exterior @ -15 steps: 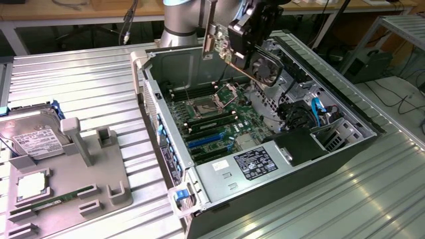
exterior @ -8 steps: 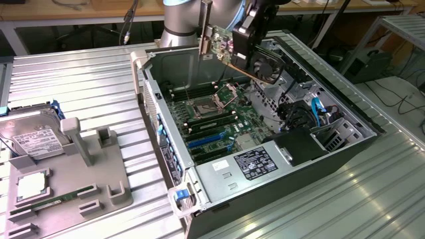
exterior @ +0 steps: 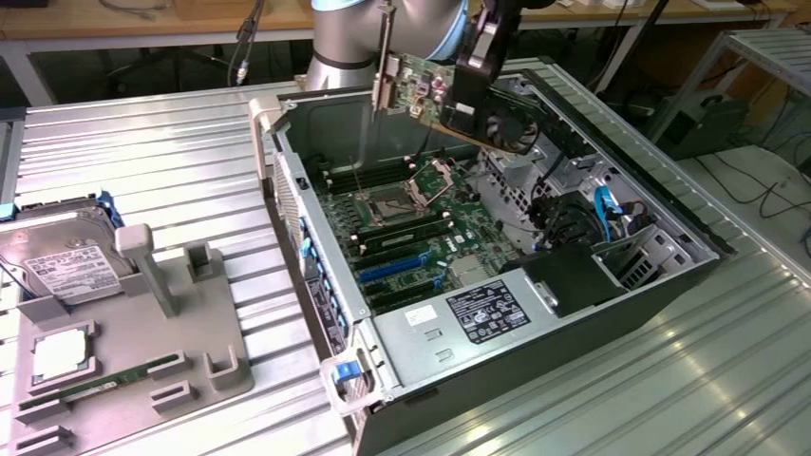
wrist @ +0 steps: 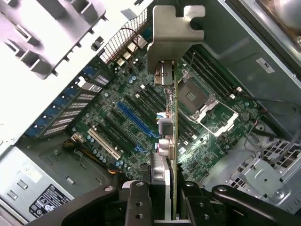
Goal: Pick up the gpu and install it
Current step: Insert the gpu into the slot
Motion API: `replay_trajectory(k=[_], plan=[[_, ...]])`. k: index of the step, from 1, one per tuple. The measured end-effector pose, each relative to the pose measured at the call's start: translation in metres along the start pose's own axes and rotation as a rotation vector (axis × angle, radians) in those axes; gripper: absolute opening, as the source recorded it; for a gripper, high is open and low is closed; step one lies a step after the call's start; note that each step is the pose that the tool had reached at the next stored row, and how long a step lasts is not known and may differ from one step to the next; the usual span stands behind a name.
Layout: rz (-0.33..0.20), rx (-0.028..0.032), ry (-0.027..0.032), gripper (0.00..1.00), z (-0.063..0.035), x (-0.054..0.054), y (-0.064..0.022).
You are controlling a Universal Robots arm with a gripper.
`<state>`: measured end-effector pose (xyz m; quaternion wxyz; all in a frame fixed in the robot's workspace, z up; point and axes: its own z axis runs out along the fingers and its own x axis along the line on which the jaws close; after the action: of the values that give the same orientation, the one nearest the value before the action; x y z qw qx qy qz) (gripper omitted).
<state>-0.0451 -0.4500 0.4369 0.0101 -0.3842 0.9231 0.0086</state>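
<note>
My gripper point(exterior: 480, 59) is shut on the gpu point(exterior: 459, 106) and holds it in the air above the open computer case point(exterior: 298, 204). The card is a green board with a black fan shroud, and its silver end bracket point(exterior: 383, 71) points toward the case's rear wall. In the wrist view the gpu point(wrist: 172, 136) appears edge-on between my fingers point(wrist: 136, 203), with its bracket point(wrist: 175, 30) at the far end. It hangs over the motherboard point(wrist: 117, 136), apart from it. The blue expansion slot point(wrist: 136, 118) lies beside the card's line; the same blue expansion slot point(exterior: 393, 270) sits below the held card.
The case holds a CPU socket point(exterior: 438, 176), a power supply point(exterior: 481, 313) and blue cables point(exterior: 606, 211). At the exterior view's left a grey fixture point(exterior: 190, 323) carries a hard drive point(exterior: 64, 266), a processor chip point(exterior: 61, 356) and a memory stick point(exterior: 108, 383).
</note>
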Motion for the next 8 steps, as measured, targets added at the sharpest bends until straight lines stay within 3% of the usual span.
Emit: replay_trajectory(k=[8], plan=[[-0.157, -0.004, 0.0012, 0.28, 0.0, 0.0, 0.0]])
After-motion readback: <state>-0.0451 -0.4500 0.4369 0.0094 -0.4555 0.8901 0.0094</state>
